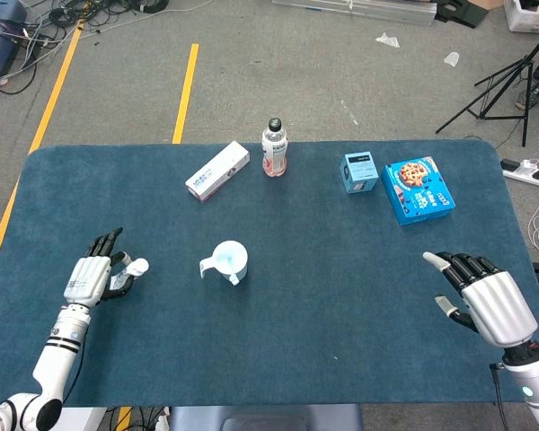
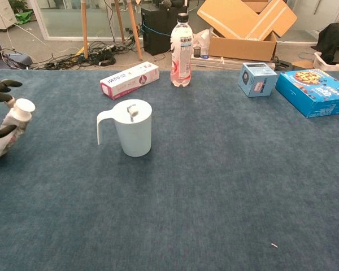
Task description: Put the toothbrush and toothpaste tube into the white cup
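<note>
The left hand (image 1: 92,275) grasps the toothpaste tube (image 2: 12,127), lifted off the table (image 1: 341,296) near its left edge; in the chest view the tube stands tilted, cap up and flat tail down, with dark fingers (image 2: 1,86) wrapped round its upper part. The white cup (image 2: 133,127) stands upright off to that hand's right, handle turned toward the hand, and something small already pokes up inside it, probably the toothbrush head, though it is too small to be sure.

To do this step well, the hand should carry the tube across to a spot over the cup's mouth, keep it near upright, and lower the tail in first so it slides down beside whatever is inside. Letting go only once the tail is below the rim should keep the light cup from tipping; brushing the handle on the way looks like the main risk.

Far to the right, the right hand (image 1: 482,292) hovers empty with fingers spread, well apart from everything.
</note>
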`<state>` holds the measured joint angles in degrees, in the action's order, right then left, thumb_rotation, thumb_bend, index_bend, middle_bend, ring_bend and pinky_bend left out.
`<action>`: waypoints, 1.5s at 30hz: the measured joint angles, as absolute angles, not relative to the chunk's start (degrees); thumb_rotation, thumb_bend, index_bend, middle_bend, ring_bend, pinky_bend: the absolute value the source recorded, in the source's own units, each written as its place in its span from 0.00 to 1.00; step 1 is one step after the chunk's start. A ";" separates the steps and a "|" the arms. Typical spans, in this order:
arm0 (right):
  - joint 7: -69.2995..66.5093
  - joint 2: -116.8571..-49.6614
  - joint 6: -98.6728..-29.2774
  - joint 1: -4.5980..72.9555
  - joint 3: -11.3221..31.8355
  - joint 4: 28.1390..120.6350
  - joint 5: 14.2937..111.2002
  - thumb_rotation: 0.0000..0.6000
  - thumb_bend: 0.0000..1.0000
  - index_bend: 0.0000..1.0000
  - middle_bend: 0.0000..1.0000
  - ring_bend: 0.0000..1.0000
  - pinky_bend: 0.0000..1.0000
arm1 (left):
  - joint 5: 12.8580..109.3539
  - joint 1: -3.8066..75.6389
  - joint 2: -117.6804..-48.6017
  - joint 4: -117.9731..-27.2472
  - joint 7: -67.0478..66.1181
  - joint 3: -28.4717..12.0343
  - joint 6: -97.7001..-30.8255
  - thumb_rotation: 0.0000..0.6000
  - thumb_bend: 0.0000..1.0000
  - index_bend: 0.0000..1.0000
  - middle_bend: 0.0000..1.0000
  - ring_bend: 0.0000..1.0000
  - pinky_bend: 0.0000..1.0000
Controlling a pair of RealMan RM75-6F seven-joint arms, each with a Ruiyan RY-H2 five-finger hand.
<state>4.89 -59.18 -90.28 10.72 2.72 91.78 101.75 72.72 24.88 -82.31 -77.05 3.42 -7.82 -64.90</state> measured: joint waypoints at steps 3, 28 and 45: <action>5.15 -59.16 -89.99 10.90 2.73 92.08 101.82 1.00 0.20 0.25 0.32 0.34 0.47 | 71.65 24.24 -80.39 -79.80 6.51 -9.66 -65.75 1.00 0.46 0.65 0.00 0.00 0.00; 4.26 -58.73 -90.54 10.67 2.59 92.04 101.98 1.00 0.20 0.25 0.32 0.34 0.47 | 69.26 29.41 -69.36 -104.53 14.50 -21.01 -64.07 1.00 0.49 0.66 0.00 0.00 0.00; 2.32 -59.13 -91.34 10.30 2.44 90.30 101.82 1.00 0.20 0.25 0.32 0.34 0.47 | 61.32 38.63 -77.31 -106.15 5.11 -22.53 -61.52 1.00 0.50 0.65 0.00 0.00 0.00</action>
